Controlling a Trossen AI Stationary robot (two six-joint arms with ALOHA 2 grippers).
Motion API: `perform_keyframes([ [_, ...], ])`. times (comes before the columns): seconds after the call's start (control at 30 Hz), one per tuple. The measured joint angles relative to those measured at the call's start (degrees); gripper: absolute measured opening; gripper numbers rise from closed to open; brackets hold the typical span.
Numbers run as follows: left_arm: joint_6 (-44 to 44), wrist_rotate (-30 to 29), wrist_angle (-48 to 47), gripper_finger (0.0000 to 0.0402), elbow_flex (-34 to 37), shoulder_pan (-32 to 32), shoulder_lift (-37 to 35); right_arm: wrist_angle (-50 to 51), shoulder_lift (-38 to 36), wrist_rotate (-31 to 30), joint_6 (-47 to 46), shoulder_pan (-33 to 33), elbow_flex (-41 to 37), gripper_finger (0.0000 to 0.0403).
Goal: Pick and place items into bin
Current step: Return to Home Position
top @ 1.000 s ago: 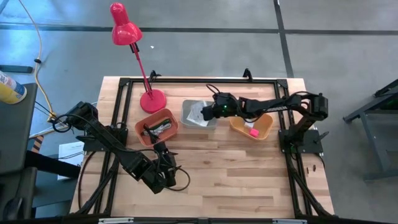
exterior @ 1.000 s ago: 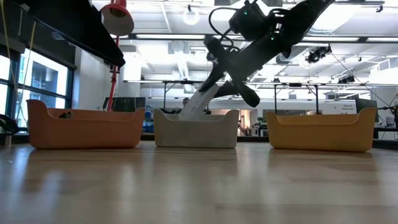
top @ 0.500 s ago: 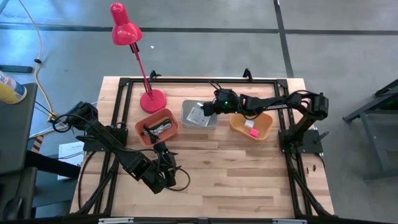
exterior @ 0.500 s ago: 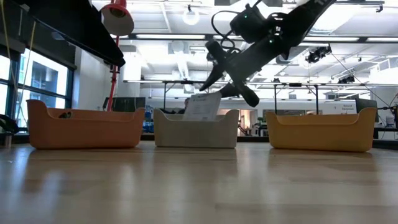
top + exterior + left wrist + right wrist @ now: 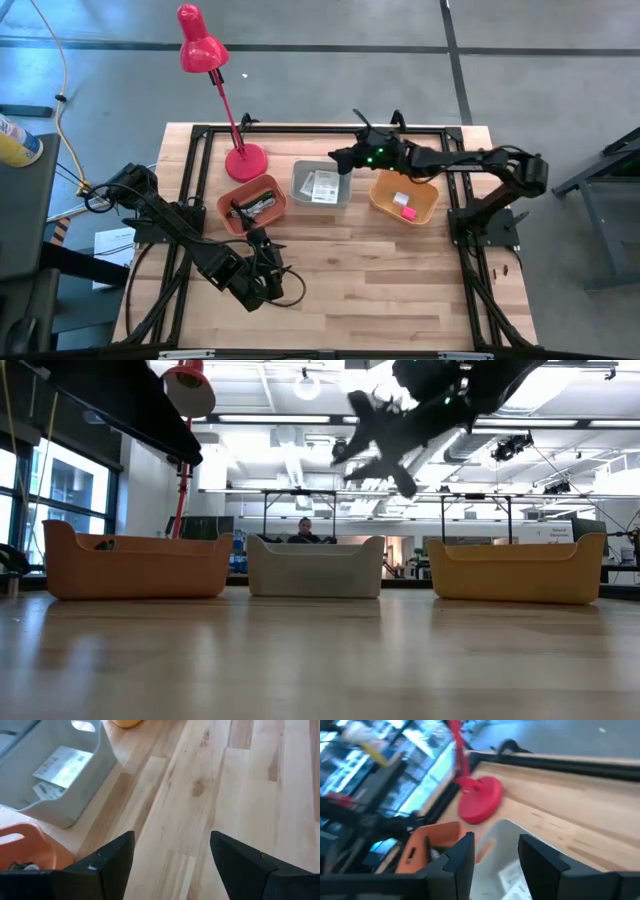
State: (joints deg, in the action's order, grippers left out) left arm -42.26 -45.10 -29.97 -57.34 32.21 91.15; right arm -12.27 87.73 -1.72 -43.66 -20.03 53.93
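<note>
The right gripper hangs with its jaws apart and empty, raised about over the far rim of the gray bin. The two white packets lie flat on the bin's floor, below those jaws. They look light, thin and fairly stiff, with smooth faces, so a pinch across an edge should hold better than pressing on the flat. Below the jaws and off to one side, in the yellow bin, the pink block seems tiny and rigid, best taken across opposite faces. The left gripper waits low over the worktop, jaws apart.
</note>
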Motion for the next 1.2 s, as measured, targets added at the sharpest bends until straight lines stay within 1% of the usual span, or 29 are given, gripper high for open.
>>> perform_keyframes([
  [0.17, -0.01, -2.93, 0.47, 0.0248, 0.00, 0.00, 0.00, 0.34, -4.84, 2.28, 5.60, 0.61, 0.00, 0.0142],
  [0.3, 0.03, -2.61, 0.43, 0.0248, 0.00, 0.04, 0.00, 1.35, -9.09, 2.27, 9.50, 1.52, 0.00, 0.0142],
  [0.4, 0.28, 0.32, 0.34, 0.0248, -0.02, -0.02, 0.00, 2.76, -12.46, 2.13, 11.62, 2.47, 0.00, 0.0142],
  [0.5, 0.10, -0.76, 0.69, 0.0248, -0.02, -0.67, 0.00, 4.23, -15.74, 2.25, 13.40, 3.47, 0.00, 0.0142],
  [0.6, 0.49, -3.31, 0.93, 0.0248, -0.02, -1.50, 0.00, 7.44, -18.98, 3.00, 16.76, 4.52, 0.02, 0.0142],
  [0.67, 0.48, -3.54, 1.30, 0.0248, -0.85, -2.24, 0.02, 10.92, -20.87, 3.62, 21.03, 5.00, 0.02, 0.0142],
  [0.73, 2.27, -3.55, 1.47, 0.0248, -2.99, -3.25, -0.34, 15.61, -22.79, 5.06, 23.02, 5.76, 0.00, 0.0142],
  [0.8, 9.38, -4.21, 2.60, 0.0248, -5.92, -4.37, -0.50, 19.54, -25.13, 5.06, 21.74, 6.77, 0.00, 0.0142],
  [0.83, 15.22, -4.27, 3.55, 0.0248, -7.52, -4.90, -0.50, 21.40, -26.32, 4.88, 21.38, 7.29, 0.00, 0.0142],
  [0.93, 38.43, -3.00, 10.32, 0.0248, -13.01, -6.50, -0.56, 24.91, -29.81, 5.15, 24.41, 9.73, 0.00, 0.0142],
  [1.0, 54.73, 1.09, 17.07, 0.0248, -16.13, -7.95, -0.73, 25.14, -32.04, 6.00, 28.94, 12.25, 0.00, 0.0142],
  [1.07, 67.26, 8.83, 23.51, 0.0248, -18.34, -9.98, -0.74, 24.79, -34.32, 6.78, 33.45, 15.09, 0.00, 0.0142],
  [1.1, 71.01, 12.62, 26.17, 0.0248, -19.03, -11.22, -0.74, 24.52, -35.31, 6.79, 35.31, 16.52, 0.00, 0.0142],
  [1.13, 72.85, 15.50, 28.33, 0.0248, -19.48, -12.65, -0.74, 24.16, -36.26, 6.50, 36.71, 17.85, 0.00, 0.0142],
  [1.2, 73.50, 18.87, 31.50, 0.0248, -19.78, -15.69, -0.74, 24.26, -37.97, 4.52, 38.03, 20.02, 0.00, 0.0142],
])
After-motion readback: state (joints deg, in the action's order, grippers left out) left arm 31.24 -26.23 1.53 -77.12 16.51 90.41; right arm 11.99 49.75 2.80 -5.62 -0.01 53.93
